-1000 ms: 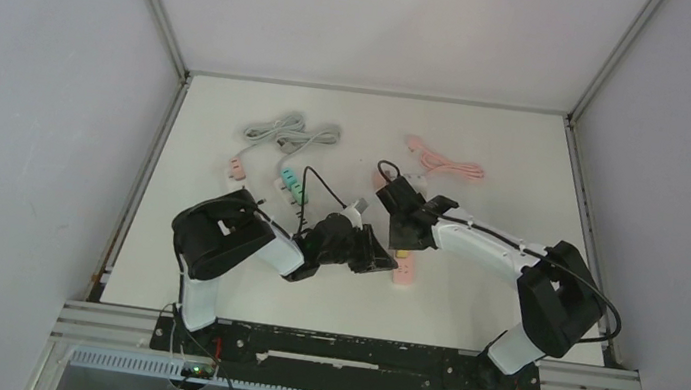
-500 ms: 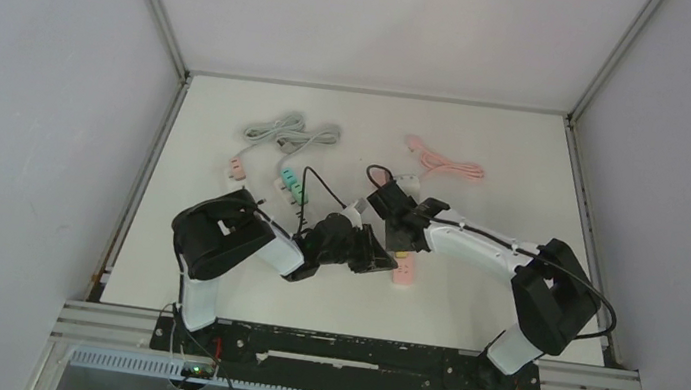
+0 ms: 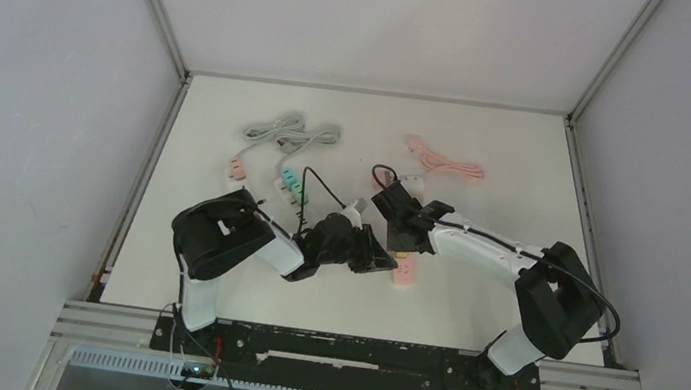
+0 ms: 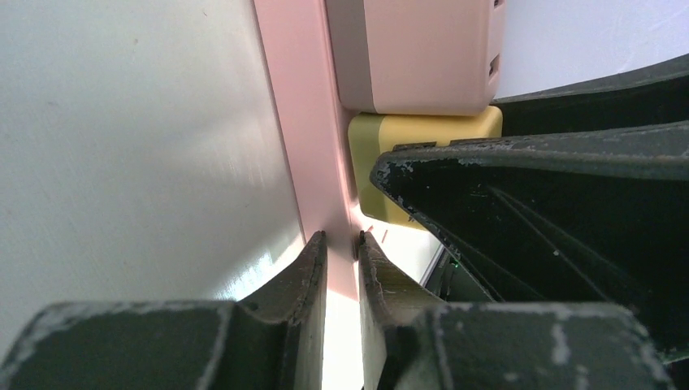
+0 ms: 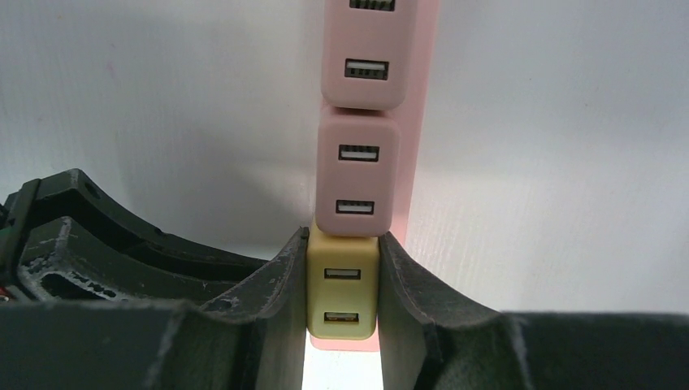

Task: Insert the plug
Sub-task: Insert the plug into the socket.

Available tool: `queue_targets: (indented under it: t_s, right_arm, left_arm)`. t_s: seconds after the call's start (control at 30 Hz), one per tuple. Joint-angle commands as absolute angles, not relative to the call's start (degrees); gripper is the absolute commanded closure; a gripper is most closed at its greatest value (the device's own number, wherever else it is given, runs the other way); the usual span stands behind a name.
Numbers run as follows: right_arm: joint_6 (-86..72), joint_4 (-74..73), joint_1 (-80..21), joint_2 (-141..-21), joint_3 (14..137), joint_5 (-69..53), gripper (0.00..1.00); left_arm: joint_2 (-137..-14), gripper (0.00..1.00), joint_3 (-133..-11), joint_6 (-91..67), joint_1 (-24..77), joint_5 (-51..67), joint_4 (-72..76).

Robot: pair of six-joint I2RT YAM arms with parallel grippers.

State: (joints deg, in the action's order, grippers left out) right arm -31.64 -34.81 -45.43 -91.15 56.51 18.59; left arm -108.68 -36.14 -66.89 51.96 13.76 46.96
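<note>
White table (image 3: pixel 488 153) between grey walls (image 3: pixel 29 113); left end effector (image 4: pixel 340 240) pinches pink strip (image 4: pixel 292 122), right end effector (image 5: pixel 342 244) clamps yellow plug (image 5: pixel 342 301)

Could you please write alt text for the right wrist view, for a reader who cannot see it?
The right tool grips a yellow USB plug at the near end of a pink power strip lying on a white table. Two pink USB plugs sit in a row on the strip just beyond it.

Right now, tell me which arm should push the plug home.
Right. The right tool is shut on the yellow plug, lined up against the strip; the left tool only pinches the strip's edge, steadying it.
</note>
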Motion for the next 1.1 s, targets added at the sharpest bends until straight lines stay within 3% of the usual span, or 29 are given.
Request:
queue_targets:
  t_s: [0.0, 0.43, 0.77, 1.07]
  right_arm:
    - [-33.18, -37.92, -48.8, -100.67, 53.32, 11.18, 1.0]
    - [-34.58, -36.45, -43.63, -99.01, 48.58, 9.22, 1.0]
    - [-35.58, -33.75, -47.42, -104.52, 49.37, 7.17, 1.0]
    - [-35.56, -34.24, -45.62, -99.09, 49.7, 7.88, 1.0]
  left_arm:
    - [-108.98, 0.79, -36.4, -66.19, 52.73, 11.96, 42.71]
    - [-108.98, 0.8, -36.37, -66.27, 52.91, 12.0, 42.67]
    - [-108.86, 0.8, -36.23, -66.41, 53.06, 11.87, 42.7]
    - [-108.61, 0.78, -36.19, -66.35, 53.17, 11.66, 42.69]
